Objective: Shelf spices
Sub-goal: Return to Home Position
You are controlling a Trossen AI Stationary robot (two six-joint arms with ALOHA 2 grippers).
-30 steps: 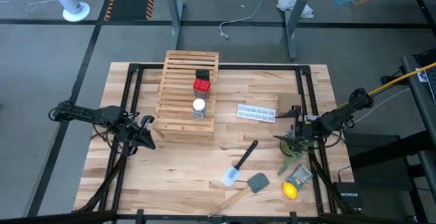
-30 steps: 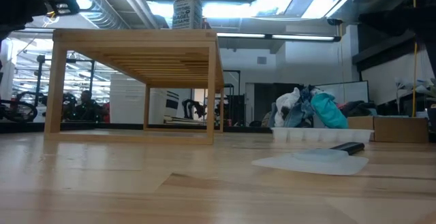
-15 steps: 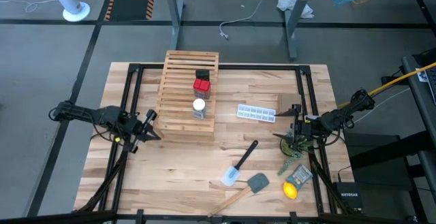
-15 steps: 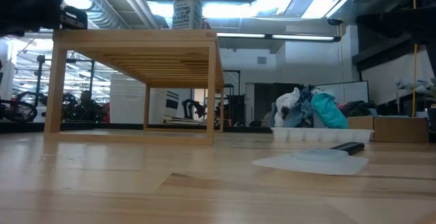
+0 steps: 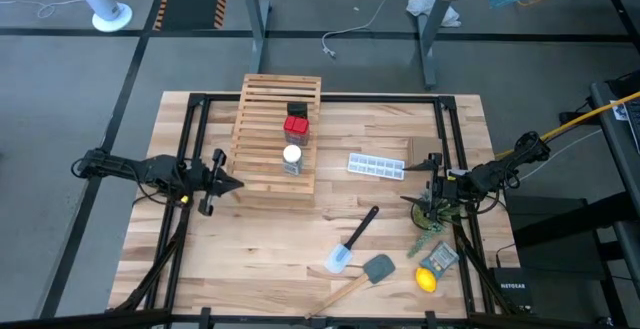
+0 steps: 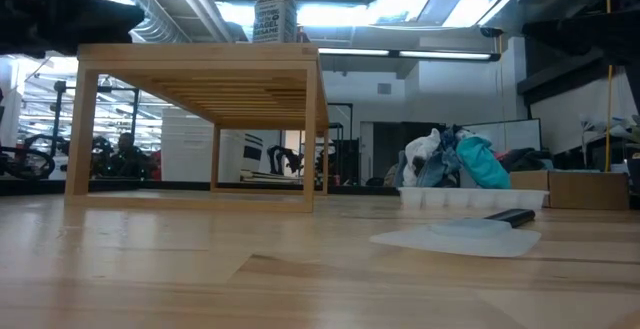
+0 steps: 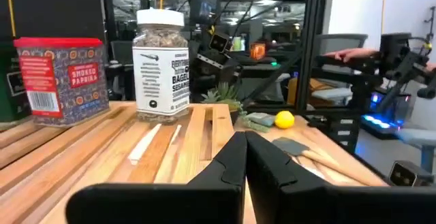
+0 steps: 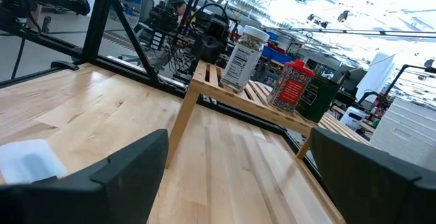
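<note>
The left hand (image 7: 244, 146) is seen with its fingers pressed together and nothing held between them. It is at the 9 o'clock edge of the shelf (image 5: 262, 139) and pointed toward 3 o'clock; contact with the wood cannot be told. The right hand (image 8: 238, 149) is at the 3 o'clock side of the table (image 5: 300, 239), fingers spread wide apart and empty. Three spices are lined up on the slatted shelf: a black container (image 5: 297, 110) toward 12 o'clock, the red smoked paprika tin (image 5: 296, 125) just beside it, and the white-lidded bagel seasoning jar (image 5: 292, 156) toward 6 o'clock.
</note>
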